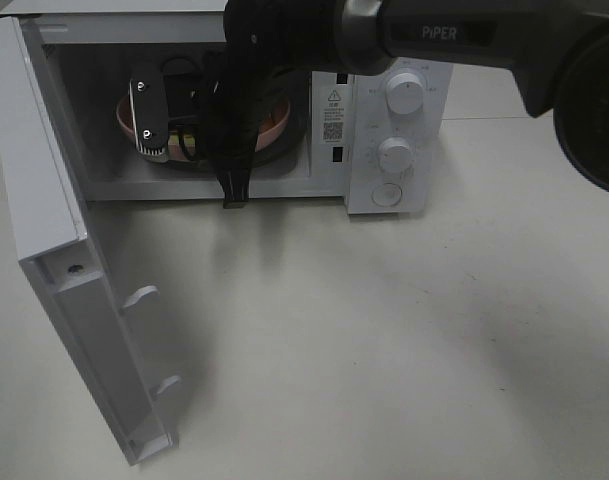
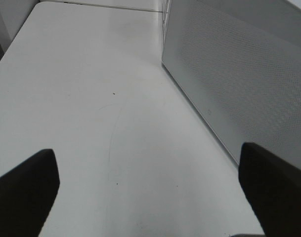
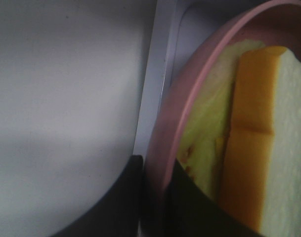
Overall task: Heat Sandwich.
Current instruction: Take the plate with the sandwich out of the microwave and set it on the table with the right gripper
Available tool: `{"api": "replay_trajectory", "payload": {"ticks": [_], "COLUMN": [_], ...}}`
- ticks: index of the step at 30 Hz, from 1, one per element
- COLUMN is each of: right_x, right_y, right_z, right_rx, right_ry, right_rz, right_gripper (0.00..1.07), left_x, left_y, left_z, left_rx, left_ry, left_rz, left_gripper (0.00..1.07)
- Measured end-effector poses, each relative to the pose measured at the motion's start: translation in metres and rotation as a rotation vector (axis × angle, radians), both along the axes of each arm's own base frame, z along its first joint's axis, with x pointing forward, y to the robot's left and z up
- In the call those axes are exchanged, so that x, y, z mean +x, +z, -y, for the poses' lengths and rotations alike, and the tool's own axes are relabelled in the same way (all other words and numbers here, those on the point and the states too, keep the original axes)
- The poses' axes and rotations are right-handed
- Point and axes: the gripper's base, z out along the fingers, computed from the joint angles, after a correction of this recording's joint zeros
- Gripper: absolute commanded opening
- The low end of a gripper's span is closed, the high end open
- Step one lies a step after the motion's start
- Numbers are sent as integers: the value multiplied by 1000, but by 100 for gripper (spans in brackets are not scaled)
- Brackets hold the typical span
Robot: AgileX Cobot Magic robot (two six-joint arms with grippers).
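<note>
The white table [image 1: 434,330] fills most of the high view. On it stands the microwave [image 1: 399,130], its door [image 1: 54,230] swung fully open toward the left. My right arm [image 1: 434,35] reaches across from the right into the cavity and hides much of what is inside. The pink plate [image 3: 182,113] is in there, close to the front sill, and my right gripper [image 3: 157,190] is closed narrowly on its rim, one finger outside and one inside. The sandwich [image 3: 259,138] lies flat on that plate, near the gripped edge. Its orange filling shows as a long strip between the pale slices. That strip runs away from my fingers, roughly along the rim. The high view hides most of the sandwich, so I cannot tell its heading in the cavity. My left gripper [image 2: 148,195] hangs wide open and holds nothing, over bare table beside the microwave's dotted open door.
</note>
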Motion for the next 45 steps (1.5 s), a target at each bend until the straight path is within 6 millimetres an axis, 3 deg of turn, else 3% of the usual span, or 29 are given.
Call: {"api": "replay_trajectory", "payload": {"ticks": [6, 14, 22, 37, 45], "right_x": [-6, -19, -29, -56, -69], "right_y": [0, -7, 6, 3, 14], "right_z": [-3, 10, 18, 27, 35], "right_rx": [-6, -40, -33, -53, -40], "right_ry": [8, 18, 32, 74, 85], "right_rz": [-10, -17, 22, 28, 50], "right_gripper": [0, 0, 0, 0, 0], "left_x": [0, 0, 0, 0, 0], "left_y": [0, 0, 0, 0, 0], "left_z": [0, 0, 0, 0, 0], "left_rx": [0, 0, 0, 0, 0], "left_ry": [0, 0, 0, 0, 0], "left_rz": [0, 0, 0, 0, 0], "left_gripper": [91, 91, 91, 91, 91]}}
